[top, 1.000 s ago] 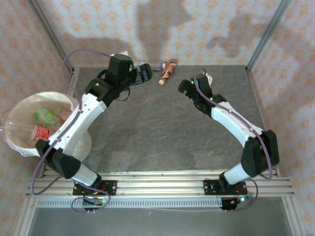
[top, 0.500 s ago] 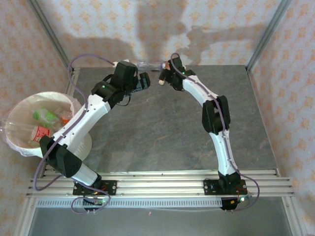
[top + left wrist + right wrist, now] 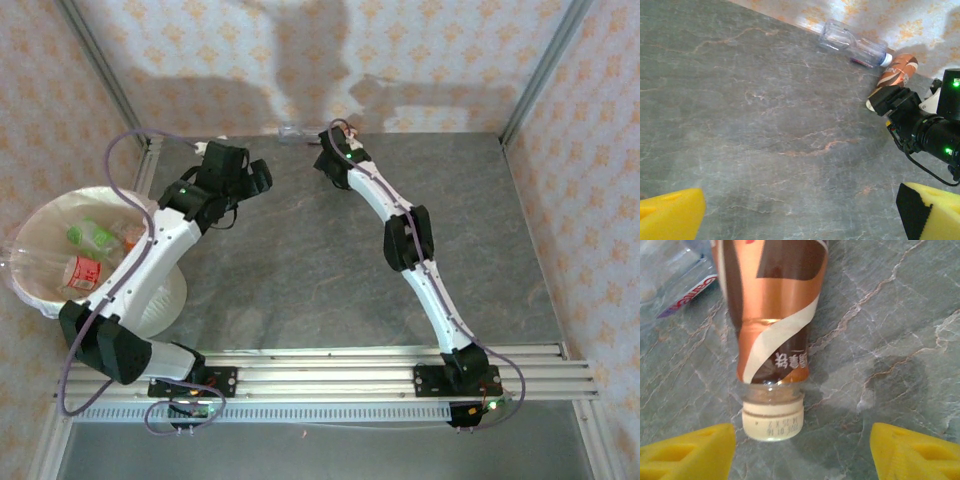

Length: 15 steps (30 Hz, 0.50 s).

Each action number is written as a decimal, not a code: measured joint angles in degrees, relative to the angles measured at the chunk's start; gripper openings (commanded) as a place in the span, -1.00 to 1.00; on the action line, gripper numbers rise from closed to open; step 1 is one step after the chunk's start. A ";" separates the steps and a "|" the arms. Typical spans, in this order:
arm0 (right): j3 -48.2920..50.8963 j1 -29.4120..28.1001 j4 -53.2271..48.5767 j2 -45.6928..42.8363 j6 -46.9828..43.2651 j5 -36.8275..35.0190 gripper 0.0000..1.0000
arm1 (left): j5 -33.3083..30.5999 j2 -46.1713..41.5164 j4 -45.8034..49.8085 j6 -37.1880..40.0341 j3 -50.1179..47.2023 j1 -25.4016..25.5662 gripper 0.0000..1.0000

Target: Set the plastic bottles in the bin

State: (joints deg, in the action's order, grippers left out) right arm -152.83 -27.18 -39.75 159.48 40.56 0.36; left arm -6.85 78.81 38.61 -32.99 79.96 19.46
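While the right gripper (image 3: 801,452) held its 2 fingers (image 3: 690,452) apart, flanking the cap (image 3: 772,426) without touching it, the brown-labelled bottle (image 3: 772,325) lay flat just ahead, its long axis running straight away from that gripper. The left gripper (image 3: 800,215), spread wide, hovered farther from the bottle. The bin (image 3: 40,245) stood well apart, far left.

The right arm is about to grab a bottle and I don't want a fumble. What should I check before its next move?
1. Brown-labelled bottle between the right end effector fingers: ok, its cap sits there.
2. Grip made: not ok, jaws open, no contact.
3. Centred: not ok, cap nearer one finger.
4. Clear bottle outside the grasp: ok.
5. Left end effector out of the way: ok, open over the table.
6. Bin has room: ok.
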 measured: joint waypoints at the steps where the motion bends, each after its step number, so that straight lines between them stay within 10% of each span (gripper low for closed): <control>1: -0.61 0.00 0.07 0.76 0.15 -0.66 0.29 | -0.09 -0.31 0.02 0.00 -0.24 -0.07 1.00; 15: -6.14 0.50 4.59 5.40 -0.55 -2.19 -0.05 | 3.19 8.28 -0.13 0.46 1.73 -0.76 1.00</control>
State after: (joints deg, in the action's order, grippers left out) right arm -158.98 -26.68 -35.16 164.88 40.01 -1.83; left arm -3.66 87.09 38.48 -32.53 81.69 18.70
